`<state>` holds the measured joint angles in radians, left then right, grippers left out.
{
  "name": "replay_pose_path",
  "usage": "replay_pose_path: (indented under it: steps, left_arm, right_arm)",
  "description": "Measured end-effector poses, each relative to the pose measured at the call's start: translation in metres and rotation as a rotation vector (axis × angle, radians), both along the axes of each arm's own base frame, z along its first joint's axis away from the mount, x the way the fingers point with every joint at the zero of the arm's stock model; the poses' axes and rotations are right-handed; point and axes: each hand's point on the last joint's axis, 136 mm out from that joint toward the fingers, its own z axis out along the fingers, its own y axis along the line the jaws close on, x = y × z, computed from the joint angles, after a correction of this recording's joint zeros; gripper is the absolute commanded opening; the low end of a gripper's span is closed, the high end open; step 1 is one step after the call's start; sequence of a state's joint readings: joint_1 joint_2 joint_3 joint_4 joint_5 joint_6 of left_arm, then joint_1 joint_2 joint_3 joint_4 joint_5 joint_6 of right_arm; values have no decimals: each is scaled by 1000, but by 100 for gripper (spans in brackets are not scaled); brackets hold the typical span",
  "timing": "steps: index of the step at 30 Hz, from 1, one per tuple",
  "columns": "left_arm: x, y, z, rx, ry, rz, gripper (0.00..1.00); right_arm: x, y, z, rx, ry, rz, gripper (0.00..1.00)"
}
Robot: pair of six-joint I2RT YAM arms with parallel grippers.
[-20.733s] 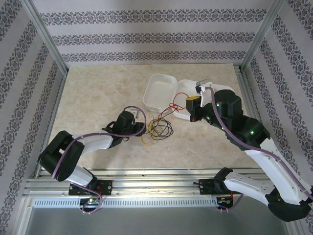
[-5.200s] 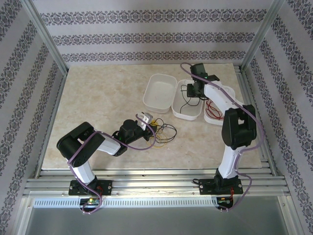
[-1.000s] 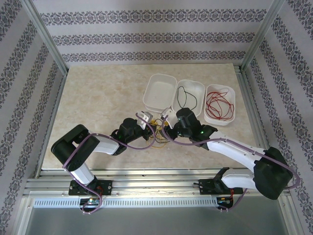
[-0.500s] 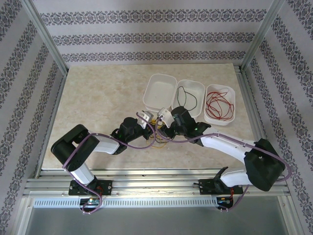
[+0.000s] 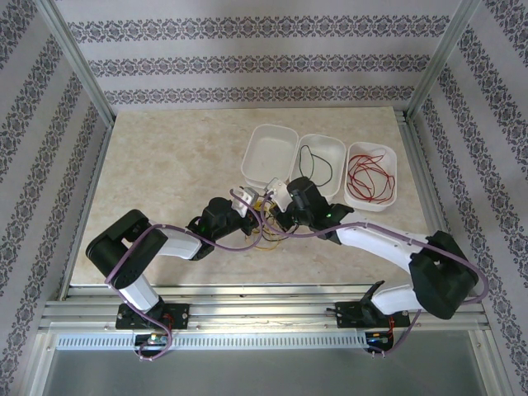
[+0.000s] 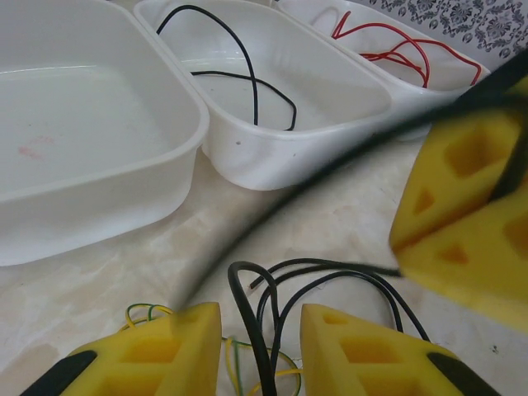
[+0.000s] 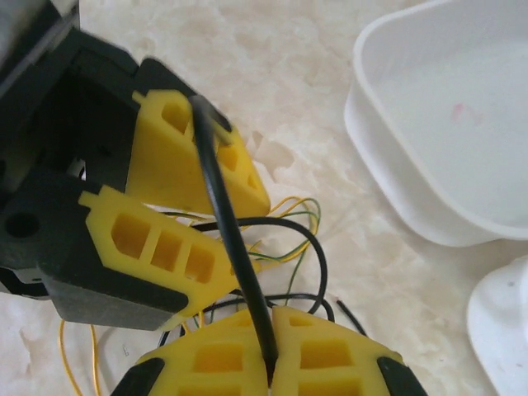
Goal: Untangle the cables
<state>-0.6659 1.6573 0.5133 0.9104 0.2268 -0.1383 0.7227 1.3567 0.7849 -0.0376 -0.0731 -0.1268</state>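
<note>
Marbled table (image 5: 165,165), patterned walls (image 5: 247,58) around it. Three white trays stand at the far side: left tray (image 5: 250,157) empty, middle tray (image 5: 338,147) holding one black cable (image 5: 316,169), right tray (image 5: 395,165) holding red cables (image 5: 371,177). I read that as sorting partly done.

Tangle (image 5: 268,238) lies on the table just in front of the trays, between both grippers: black loops (image 6: 247,309) with yellow strands (image 7: 293,204) among them.

Right gripper (image 7: 269,326) is clenched on a black strand (image 7: 226,214), which runs up across the left gripper's upper finger. Left gripper (image 6: 260,334) has its jaws partly apart. Black loops pass through the gap, and I see nothing pinched.

Step in hand, my judgement: drawing one black strand out of the pile. The next move calls for a slow pull away from the left gripper, watching that the yellow strands don't ride along. The left may need to pin them down.
</note>
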Motion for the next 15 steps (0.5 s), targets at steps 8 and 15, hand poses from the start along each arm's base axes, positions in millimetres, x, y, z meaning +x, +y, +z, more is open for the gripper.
replay_pose_path:
  steps: [8, 15]
  left_arm:
    - [1, 1, 0, 1, -1, 4, 31]
    - [3, 3, 0, 5, -3, 21, 31]
  right_arm:
    - [4, -13, 68, 98, -148, -70, 0]
    - [4, -28, 129, 186, -250, -145, 0]
